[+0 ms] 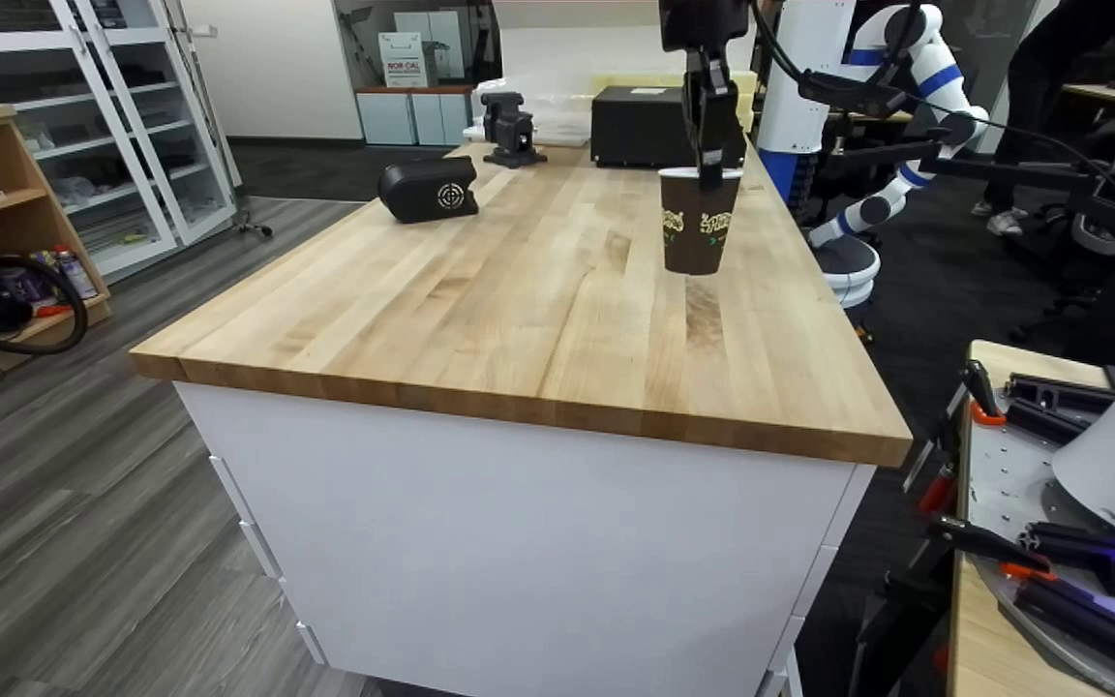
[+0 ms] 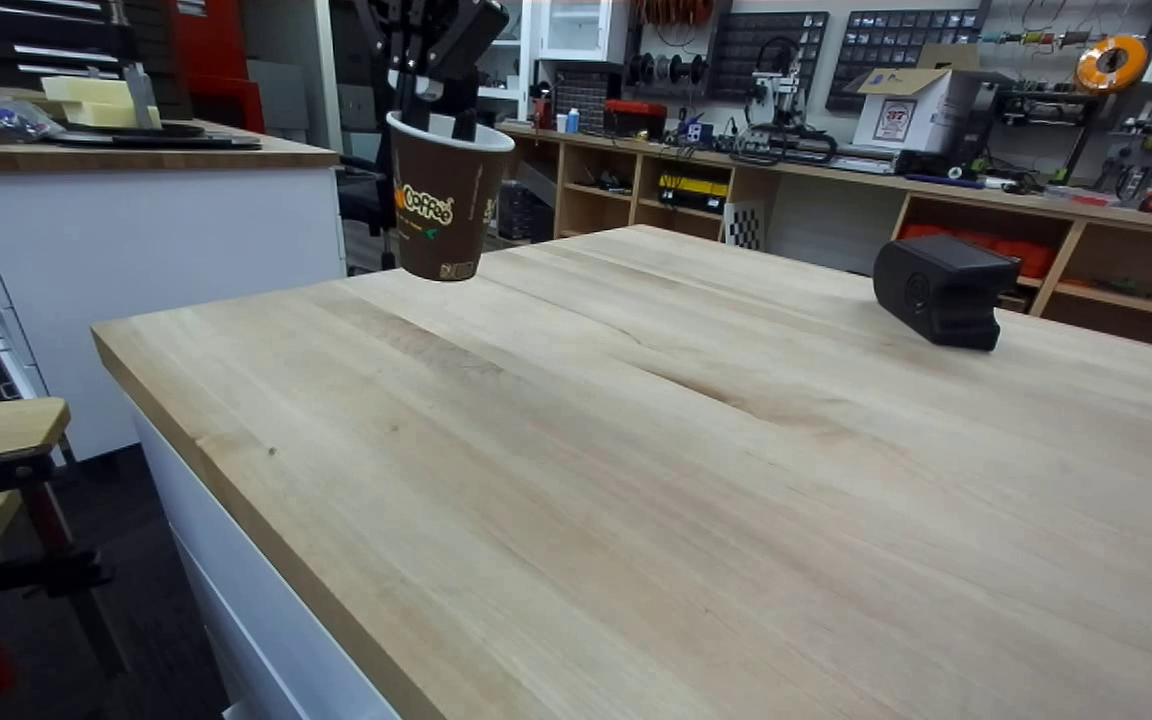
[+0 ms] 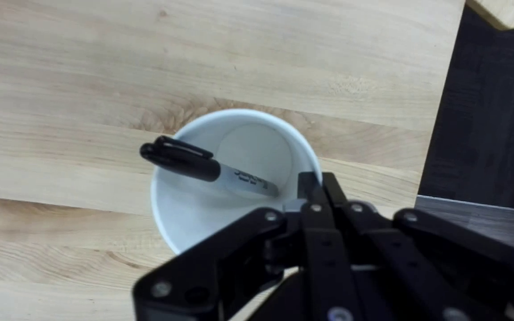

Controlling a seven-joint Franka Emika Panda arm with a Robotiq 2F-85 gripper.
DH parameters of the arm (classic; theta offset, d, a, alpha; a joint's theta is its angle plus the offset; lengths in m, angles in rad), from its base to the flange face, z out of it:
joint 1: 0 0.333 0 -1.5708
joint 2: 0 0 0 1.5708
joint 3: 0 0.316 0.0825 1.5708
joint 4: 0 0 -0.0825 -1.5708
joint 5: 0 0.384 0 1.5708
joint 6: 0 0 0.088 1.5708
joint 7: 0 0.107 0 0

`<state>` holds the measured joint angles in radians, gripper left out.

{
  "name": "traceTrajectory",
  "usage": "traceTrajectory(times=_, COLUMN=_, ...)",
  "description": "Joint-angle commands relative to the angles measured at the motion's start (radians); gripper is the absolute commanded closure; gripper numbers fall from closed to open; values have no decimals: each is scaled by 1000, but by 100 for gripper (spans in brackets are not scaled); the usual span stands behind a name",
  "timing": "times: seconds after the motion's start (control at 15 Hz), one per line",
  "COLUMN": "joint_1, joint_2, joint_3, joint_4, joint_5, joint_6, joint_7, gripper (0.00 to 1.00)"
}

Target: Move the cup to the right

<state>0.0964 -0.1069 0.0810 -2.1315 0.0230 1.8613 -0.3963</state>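
The cup [image 1: 688, 227] is a dark brown paper cup with a white rim and pale yellow lettering. It also shows in an exterior view [image 2: 441, 215] and from above in the wrist view [image 3: 203, 223]. A marker [image 3: 181, 160] with a black cap and grey barrel leans inside it. My gripper [image 3: 321, 183] is shut on the cup's rim, with one finger inside the wall and one outside. It comes down from above in both exterior views [image 1: 709, 176] [image 2: 426, 95]. The cup is upright and appears raised above the wooden table [image 1: 480, 329], with no contact shadow visible beneath it.
A black speaker-like box [image 1: 427, 189] stands on the table, also in an exterior view [image 2: 946, 290]. A larger black box [image 1: 640, 126] and a black vise-like object [image 1: 511, 128] stand at the table's far end. A table edge [image 3: 440, 102] runs near the cup.
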Motion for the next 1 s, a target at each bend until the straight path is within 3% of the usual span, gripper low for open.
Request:
traceTrajectory(times=0.0, joint_1=-21, joint_2=-13, joint_3=-21, joint_4=46, joint_5=-55, joint_6=-76, joint_7=38, gripper=98)
traceTrajectory(times=0.6, joint_1=-90, joint_2=57, joint_3=-118, joint_4=228, joint_5=-42, joint_6=-115, joint_7=-115, gripper=98)
traceTrajectory(times=0.93, joint_1=-148, joint_2=117, joint_3=-179, joint_4=364, joint_5=-47, joint_6=-202, joint_7=-240, gripper=98)
